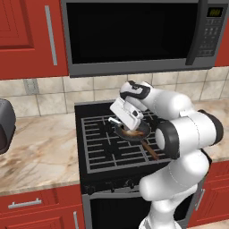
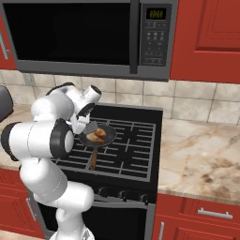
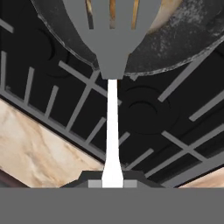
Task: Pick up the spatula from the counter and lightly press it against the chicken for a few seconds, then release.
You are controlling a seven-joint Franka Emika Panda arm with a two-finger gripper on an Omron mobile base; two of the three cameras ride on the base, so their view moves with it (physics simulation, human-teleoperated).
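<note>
Gripper point(image 3: 112, 183) clamps spatula point(image 3: 112, 39) over chicken point(image 2: 97, 136); pressing too hard could tip pan point(image 2: 111, 133) or twist spatula loose.

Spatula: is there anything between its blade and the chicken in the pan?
Nothing visible does. The end effector holds the spatula with its slotted blade over the pan, and the chicken shows through the slots. Whether they touch, I cannot tell.
</note>
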